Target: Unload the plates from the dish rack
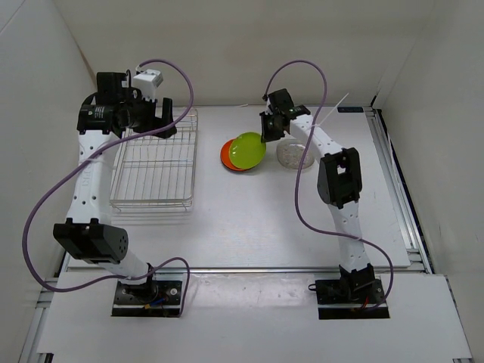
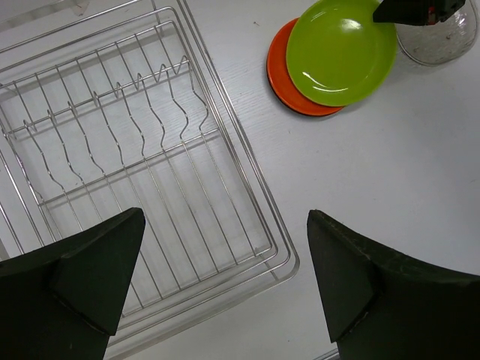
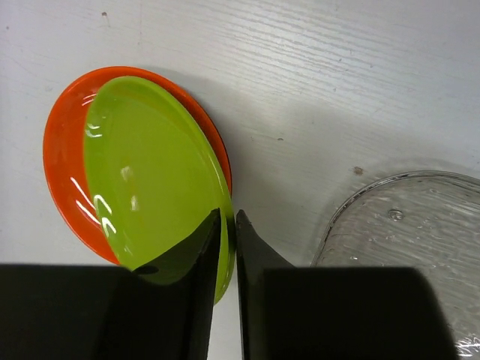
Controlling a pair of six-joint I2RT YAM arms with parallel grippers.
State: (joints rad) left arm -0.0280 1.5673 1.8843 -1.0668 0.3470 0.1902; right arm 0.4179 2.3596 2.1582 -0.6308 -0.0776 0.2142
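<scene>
Because the lime green plate (image 3: 150, 180) is tilted over the orange plate (image 3: 64, 150), overhanging it toward the clear plate (image 3: 405, 225), a sideways withdrawal risks dragging or tipping it. Its rim sits in the narrow slit between the right jaws, which stand almost closed; whether they grip it cannot be told. A straight lift with wider jaws appears safer. The orange and clear plates rest on the desk (image 1: 249, 227), right of the dish rack (image 1: 151, 204). The left jaws hang wide open over the rack, holding nothing.
</scene>
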